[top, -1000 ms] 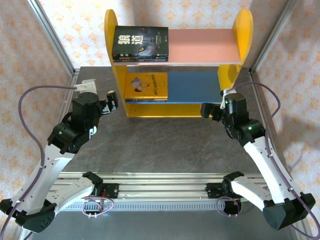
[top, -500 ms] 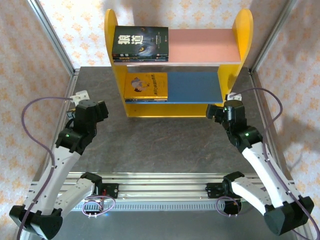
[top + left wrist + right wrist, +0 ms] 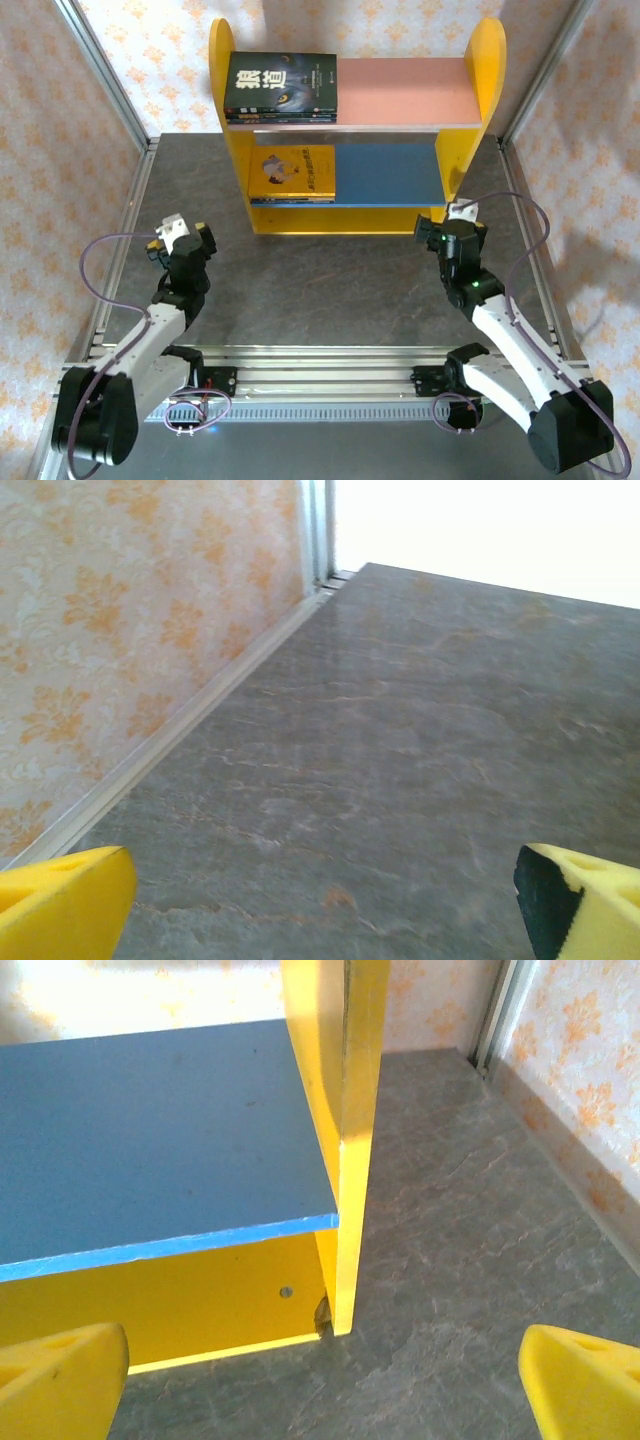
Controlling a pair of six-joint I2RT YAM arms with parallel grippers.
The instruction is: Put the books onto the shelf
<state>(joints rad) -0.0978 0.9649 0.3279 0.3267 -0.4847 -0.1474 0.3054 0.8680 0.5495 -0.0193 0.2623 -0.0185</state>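
Note:
The shelf (image 3: 470, 165) stands at the back of the table, with yellow side panels, a pink upper board (image 3: 405, 92) and a blue lower board (image 3: 388, 172). A stack of dark books (image 3: 281, 88) lies at the left of the pink board. A yellow book (image 3: 293, 173) lies at the left of the blue board. My left gripper (image 3: 182, 243) hangs open over bare table to the left of the shelf, its yellow fingertips (image 3: 60, 905) wide apart. My right gripper (image 3: 447, 228) is open, close to the shelf's right front corner (image 3: 345, 1240). Neither holds anything.
Patterned walls with metal frame posts (image 3: 105, 70) close in the table on the left, right and back. A rail (image 3: 320, 385) runs along the near edge between the arm bases. The grey tabletop (image 3: 320, 290) spreads in front of the shelf.
Both arms have drawn back toward their bases and dropped lower. The left gripper has moved down and away from the shelf. The right gripper has stayed near the shelf's right corner.

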